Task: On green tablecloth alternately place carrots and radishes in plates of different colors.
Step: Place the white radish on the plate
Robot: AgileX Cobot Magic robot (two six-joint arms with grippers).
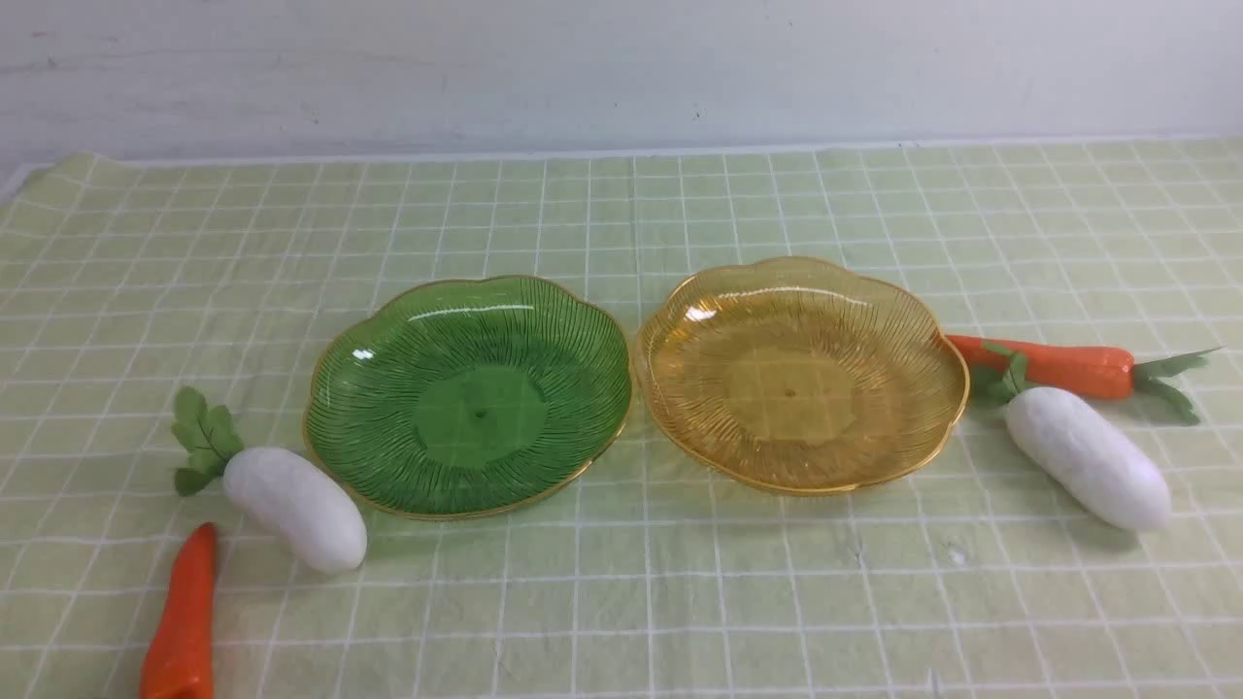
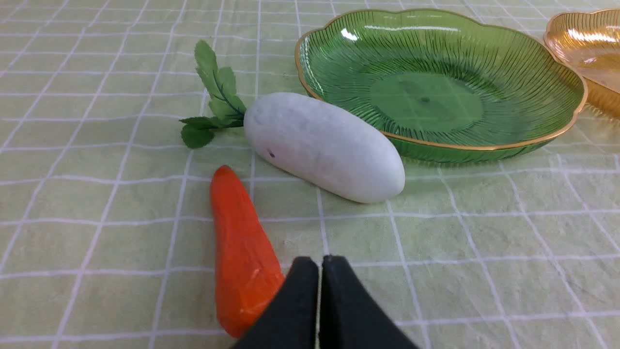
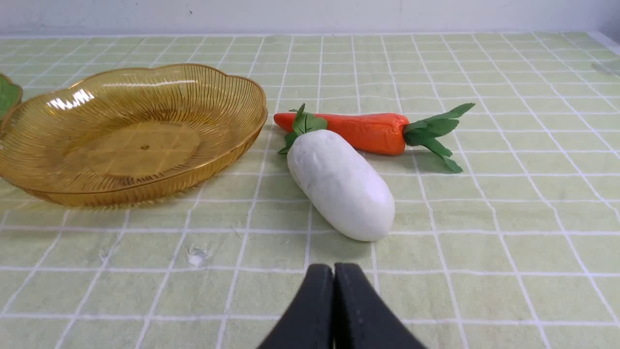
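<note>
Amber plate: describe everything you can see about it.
The amber plate is translucent and plastic-looking, with fine radial ribs, a flat round centre and a scalloped gold rim. It sits flat, upright and empty on the cloth, right of the green plate; their rims nearly meet, but contact is unclear. A carrot has its tip just off the amber plate's right rim.

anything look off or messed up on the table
Nothing is spilled or broken. The only oddity is a small white blemish on the pale green grid-lined tablecloth, near the amber ribbed plastic plate on the robot's side; it interrupts the cloth's even pattern.
</note>
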